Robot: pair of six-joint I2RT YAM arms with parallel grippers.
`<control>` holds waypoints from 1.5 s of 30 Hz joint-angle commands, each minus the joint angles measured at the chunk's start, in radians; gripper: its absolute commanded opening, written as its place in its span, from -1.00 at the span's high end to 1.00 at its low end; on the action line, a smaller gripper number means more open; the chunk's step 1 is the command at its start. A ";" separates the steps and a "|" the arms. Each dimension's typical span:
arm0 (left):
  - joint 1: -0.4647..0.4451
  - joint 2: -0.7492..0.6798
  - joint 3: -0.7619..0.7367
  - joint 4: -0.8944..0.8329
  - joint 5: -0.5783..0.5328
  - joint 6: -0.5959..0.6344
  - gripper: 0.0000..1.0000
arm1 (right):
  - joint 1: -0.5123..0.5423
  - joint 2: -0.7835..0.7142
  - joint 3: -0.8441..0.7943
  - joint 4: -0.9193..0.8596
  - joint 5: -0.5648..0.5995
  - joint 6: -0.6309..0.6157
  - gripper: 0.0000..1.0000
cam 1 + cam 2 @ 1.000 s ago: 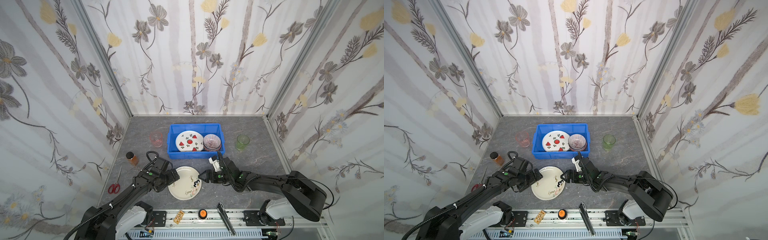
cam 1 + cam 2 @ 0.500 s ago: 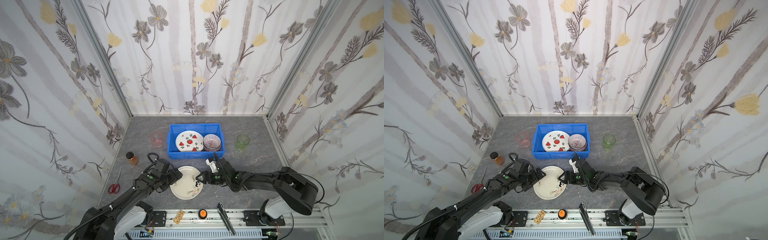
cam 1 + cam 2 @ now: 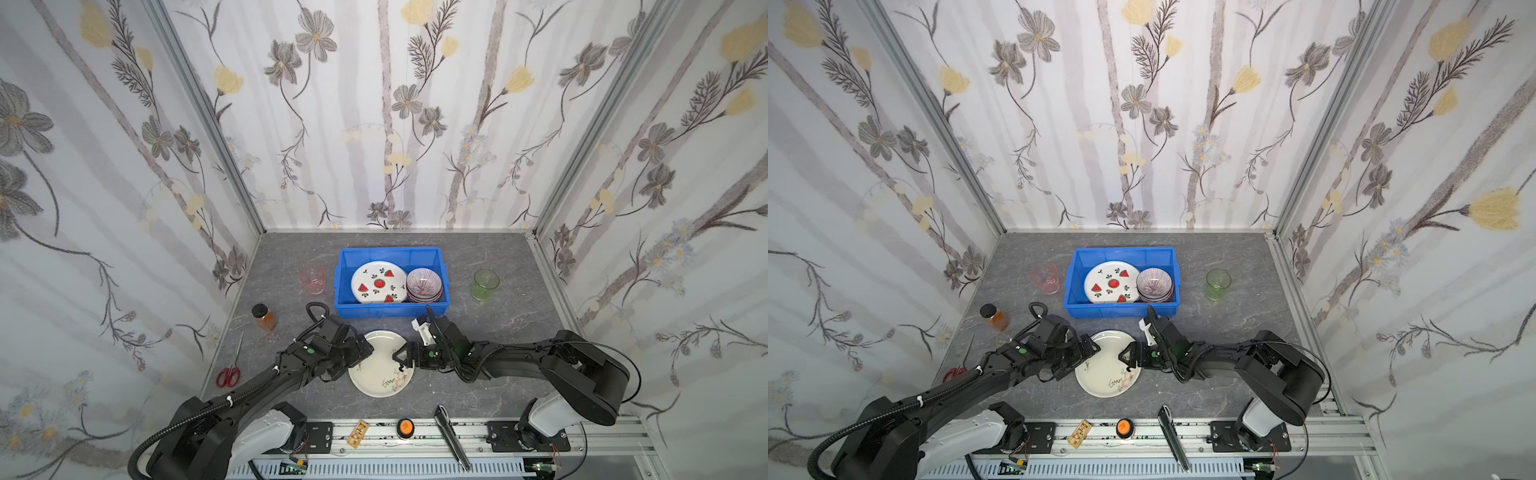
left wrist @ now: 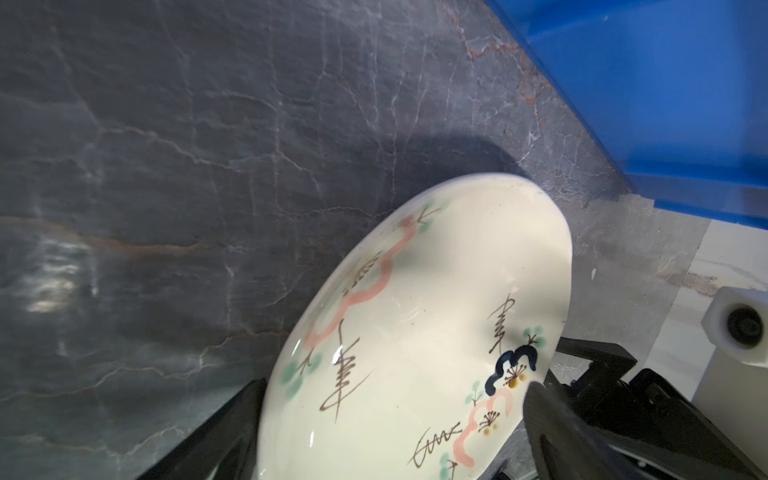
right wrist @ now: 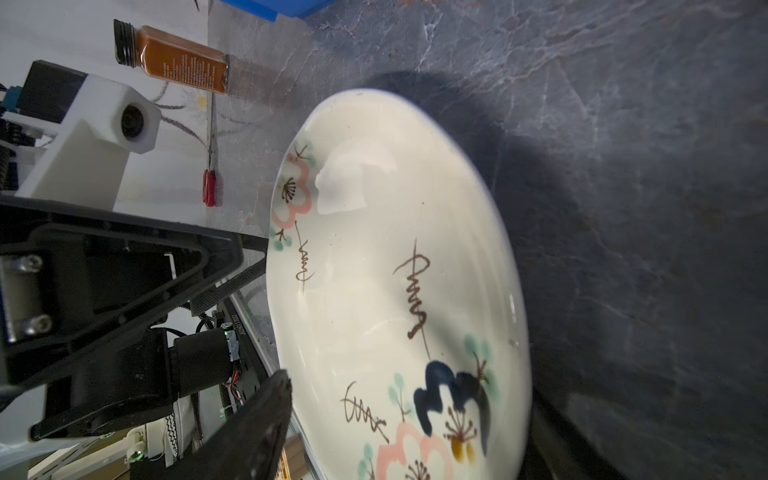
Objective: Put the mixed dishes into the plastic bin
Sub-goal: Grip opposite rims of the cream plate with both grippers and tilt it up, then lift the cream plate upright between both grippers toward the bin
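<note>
Bearing pink blossoms, the cream plate sits between both grippers. Its rim lies inside the gaping left gripper; the right gripper straddles it, hold unclear.

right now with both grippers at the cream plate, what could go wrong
1. The left gripper and right gripper each straddle an opposite rim of the cream plate; an uneven lift could let the glossy plate slip and hit the table.
2. The blue bin already holds a watermelon plate and stacked bowls, so the cream plate may land on them and chip or sit tilted.
</note>
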 commanded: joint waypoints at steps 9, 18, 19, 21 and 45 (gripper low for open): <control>-0.032 0.055 0.032 0.132 0.015 -0.033 -0.94 | -0.023 -0.015 0.027 0.049 -0.046 -0.009 0.00; -0.039 0.057 0.031 0.142 0.012 -0.036 -0.94 | -0.048 -0.056 0.013 0.026 -0.041 -0.019 0.49; -0.039 0.054 0.029 0.142 0.012 -0.036 -0.94 | -0.050 -0.061 0.013 0.019 -0.037 -0.022 0.52; -0.039 0.045 0.021 0.142 0.008 -0.040 -0.94 | -0.053 -0.077 0.012 -0.006 -0.025 -0.034 0.61; -0.035 -0.142 -0.022 0.145 0.059 0.100 -0.98 | -0.202 -0.391 -0.034 -0.277 -0.061 -0.061 1.00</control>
